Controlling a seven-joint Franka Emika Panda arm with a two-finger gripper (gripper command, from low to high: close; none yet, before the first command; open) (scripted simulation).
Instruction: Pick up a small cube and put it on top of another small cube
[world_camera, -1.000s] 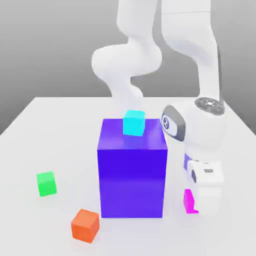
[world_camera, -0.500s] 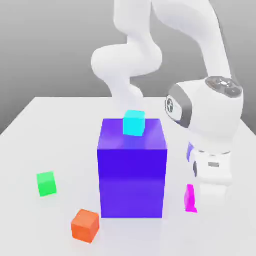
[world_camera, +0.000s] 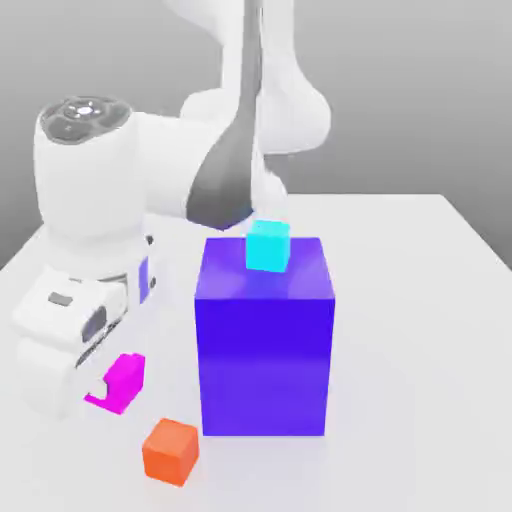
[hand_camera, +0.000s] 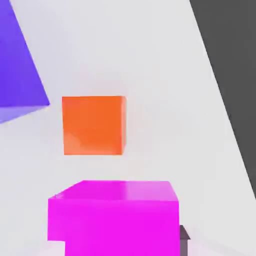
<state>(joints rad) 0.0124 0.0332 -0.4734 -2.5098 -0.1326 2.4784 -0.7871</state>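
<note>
Between the tool's (world_camera: 112, 385) closed fingers you held the magenta cube (world_camera: 124, 381), lifted off the counter (world_camera: 420, 330). You had swung it from the big blue block's (world_camera: 264, 345) right side in the exterior view over to just beside the orange cube (world_camera: 170, 452), toward the stacking spot.

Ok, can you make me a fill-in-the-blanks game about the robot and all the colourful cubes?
1. The robot's fingers are shut on the small ____ cube.
2. The small cyan cube sits on top of the big ____ block.
3. On the white table, the small orange cube rests near the big block's front corner on the exterior view's ____ side.

Missing words: magenta; blue-violet; left
</note>
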